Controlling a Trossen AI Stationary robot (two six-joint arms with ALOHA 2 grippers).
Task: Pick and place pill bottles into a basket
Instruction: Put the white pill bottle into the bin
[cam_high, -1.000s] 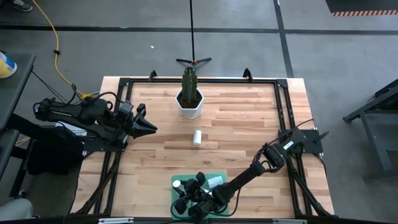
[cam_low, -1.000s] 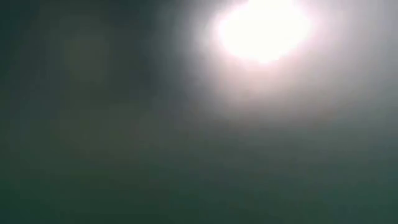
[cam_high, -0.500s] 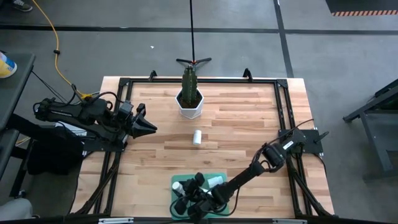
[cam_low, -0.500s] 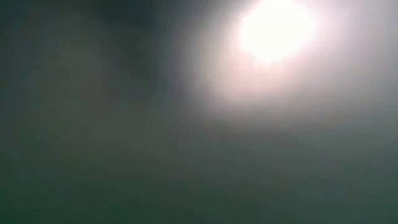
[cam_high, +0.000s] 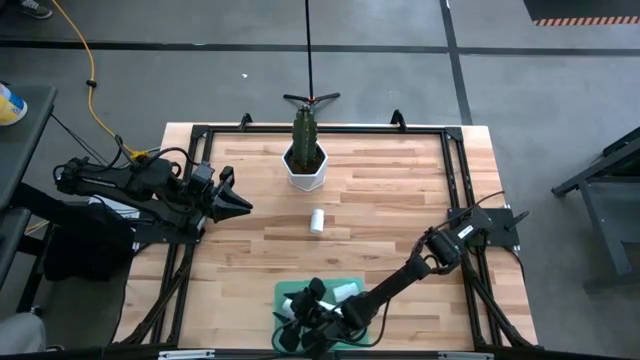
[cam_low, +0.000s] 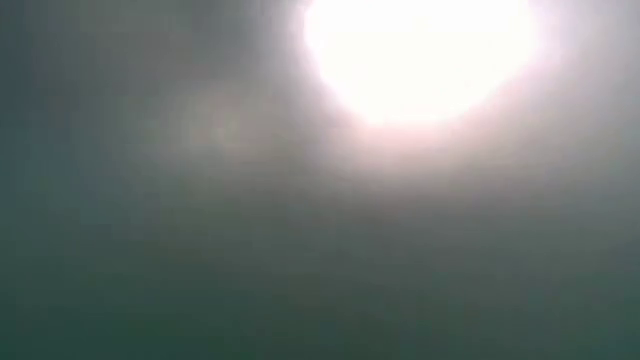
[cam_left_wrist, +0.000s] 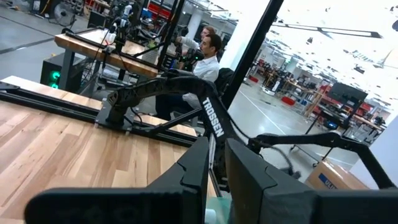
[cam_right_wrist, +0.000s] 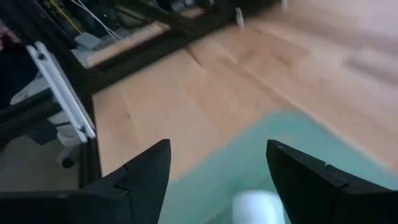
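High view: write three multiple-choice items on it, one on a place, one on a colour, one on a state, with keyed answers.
1. Where does the lone pill bottle on the bare table lie?
A. In the green tray
B. Mid-table, in front of the white plant pot
C. Under the left gripper

2. What colour is the tray?
A. Green
B. Red
C. Black

3. How is the right gripper?
A. Shut on a bottle
B. Open over the tray
C. Parked off the table

Answers: 1 B, it lies alone on wood near the pot. 2 A, translucent green. 3 B, its fingers stand apart above the tray.
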